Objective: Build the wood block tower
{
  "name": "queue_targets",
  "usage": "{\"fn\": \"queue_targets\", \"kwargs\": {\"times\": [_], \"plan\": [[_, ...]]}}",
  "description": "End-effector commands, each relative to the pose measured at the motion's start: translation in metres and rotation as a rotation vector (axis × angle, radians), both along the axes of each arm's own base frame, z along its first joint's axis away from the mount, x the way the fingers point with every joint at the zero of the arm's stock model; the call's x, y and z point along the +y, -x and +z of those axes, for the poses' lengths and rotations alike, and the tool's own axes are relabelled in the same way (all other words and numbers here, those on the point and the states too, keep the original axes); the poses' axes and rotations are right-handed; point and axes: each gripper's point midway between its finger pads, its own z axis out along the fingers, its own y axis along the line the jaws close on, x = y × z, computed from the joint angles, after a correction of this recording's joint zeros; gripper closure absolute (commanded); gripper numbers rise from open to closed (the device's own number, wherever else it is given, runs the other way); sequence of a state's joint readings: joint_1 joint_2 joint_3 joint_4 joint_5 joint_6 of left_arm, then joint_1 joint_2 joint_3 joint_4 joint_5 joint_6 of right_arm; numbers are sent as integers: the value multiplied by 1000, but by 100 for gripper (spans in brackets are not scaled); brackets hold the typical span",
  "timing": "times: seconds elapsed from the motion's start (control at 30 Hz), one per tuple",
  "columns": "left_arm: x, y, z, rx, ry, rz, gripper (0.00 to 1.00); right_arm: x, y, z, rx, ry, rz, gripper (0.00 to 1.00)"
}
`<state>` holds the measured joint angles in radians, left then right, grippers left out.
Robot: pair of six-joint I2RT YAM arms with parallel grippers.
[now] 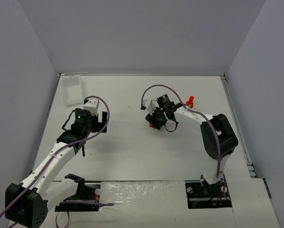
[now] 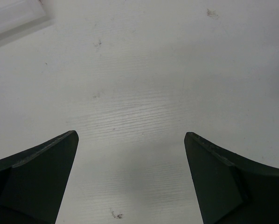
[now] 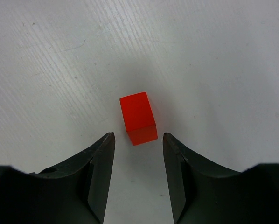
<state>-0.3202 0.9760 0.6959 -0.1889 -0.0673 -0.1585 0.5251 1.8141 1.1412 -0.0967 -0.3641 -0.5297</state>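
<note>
The right gripper's (image 3: 137, 136) two fingers (image 3: 102, 163) stand partly spread and pinch nothing. The red block (image 3: 138, 117) lies flat on the table (image 3: 223, 70) right at their tips: its near end sits level with them in the gap, and a strip of table shows on either side, so neither finger touches it. Farther back and to the right of the red block, well apart from it, a small red upright piece (image 1: 190, 100) stands. Far to the left of the red block, the left gripper (image 2: 130, 140) hangs with fingers spread wide over bare table, and the white tray (image 1: 73, 89) lies beyond it.
</note>
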Motion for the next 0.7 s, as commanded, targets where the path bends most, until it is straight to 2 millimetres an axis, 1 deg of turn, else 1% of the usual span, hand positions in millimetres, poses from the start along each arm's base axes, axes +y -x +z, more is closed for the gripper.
{"fn": "queue_targets", "kwargs": {"times": [0.0, 0.3, 0.67], "plan": [[-4, -11, 24, -91, 22, -12, 3, 12, -13, 19, -46, -26, 31, 58], [-6, -11, 24, -90, 23, -18, 3, 15, -20, 15, -41, -17, 34, 60], [-6, -11, 26, -97, 23, -21, 3, 14, -18, 9, -22, -5, 48, 61]]}}
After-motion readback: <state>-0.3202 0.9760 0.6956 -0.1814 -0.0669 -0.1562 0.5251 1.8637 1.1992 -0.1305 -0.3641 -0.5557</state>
